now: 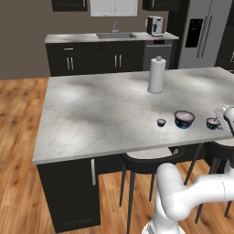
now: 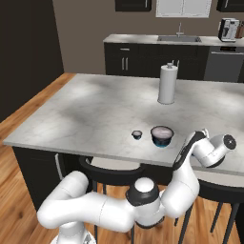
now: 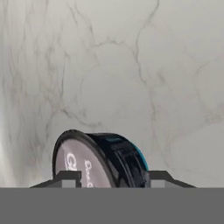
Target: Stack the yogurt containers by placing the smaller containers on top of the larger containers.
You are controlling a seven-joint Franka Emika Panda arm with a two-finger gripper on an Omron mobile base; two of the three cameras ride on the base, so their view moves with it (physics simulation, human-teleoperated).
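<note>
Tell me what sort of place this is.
A rendered home kitchen, it seems: a marble-topped island with stools tucked under it, a sink in the back counter, and a steel refrigerator.

mid-sized tub (image 3: 98, 159): lower part cut off by hand view's bottom | lid lettering: partly readable, large letters starting with "G" | fingers (image 3: 70, 178): only tips visible

- Even, soft rendered light; no harsh glare anywhere.
- The pale marble counter (image 1: 91, 114) shows broad, soft-edged grey shadow patches in both base views.
- The paper-towel roll (image 1: 156, 75) is brightly lit.
- Base views look slightly soft and low in detail.
- The hand view is blurry close up, its marble veins smeared.
</note>
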